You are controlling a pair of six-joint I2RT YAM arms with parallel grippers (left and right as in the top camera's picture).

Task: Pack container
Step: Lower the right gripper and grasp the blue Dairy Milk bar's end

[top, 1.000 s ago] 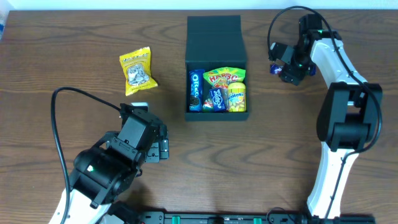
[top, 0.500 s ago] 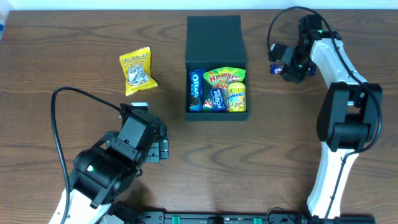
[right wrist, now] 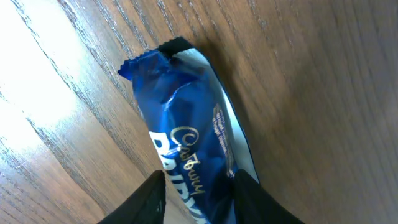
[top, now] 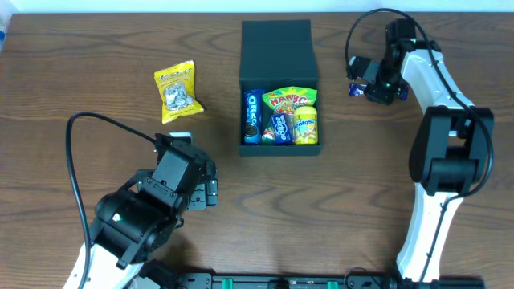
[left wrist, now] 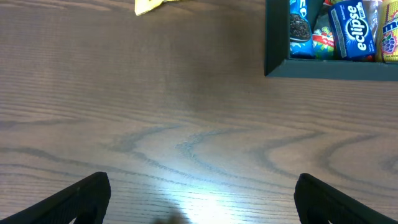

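The dark container [top: 279, 46] stands open at the table's back middle, its lid flap lying behind it. It holds an Oreo pack, a Haribo bag, an Eclipse pack and a yellow packet; its front wall shows in the left wrist view [left wrist: 329, 67]. A yellow snack bag [top: 177, 91] lies to its left. My right gripper [top: 371, 87] is to the right of the container, shut on a blue Cadbury bar [right wrist: 186, 146] just above the wood. My left gripper [left wrist: 202, 205] is open and empty at the front left [top: 202, 191].
The wooden table [top: 80, 80] runs to a pale wall edge along the back. A black cable [top: 80, 136] loops from the left arm over the table at the left. The right arm's base [top: 438, 201] stands at the right.
The right gripper has shifted slightly to the right, and the blue bar has stayed in place. The left arm has not moved.
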